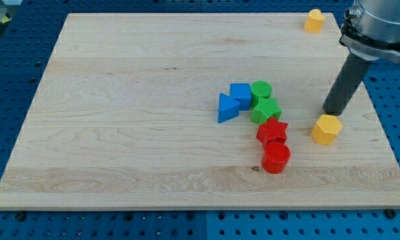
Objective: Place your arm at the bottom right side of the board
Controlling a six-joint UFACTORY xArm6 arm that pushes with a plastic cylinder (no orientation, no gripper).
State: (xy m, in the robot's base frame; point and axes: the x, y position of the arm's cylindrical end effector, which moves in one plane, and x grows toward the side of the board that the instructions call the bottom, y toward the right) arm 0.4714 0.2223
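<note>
My dark rod comes down from the view's top right, and my tip (331,112) rests on the wooden board (120,133) at its right side. The tip is just above a yellow hexagonal block (326,129), close to its top edge or touching it. Left of it lies a cluster: a blue triangle (227,108), a blue cube (241,95), a green cylinder (261,90), a green star (266,111), a red star (272,131) and a red cylinder (276,158). A second yellow block (314,21) sits at the board's top right corner.
The board lies on a blue perforated table (13,60). The arm's grey housing (380,23) hangs over the board's top right edge.
</note>
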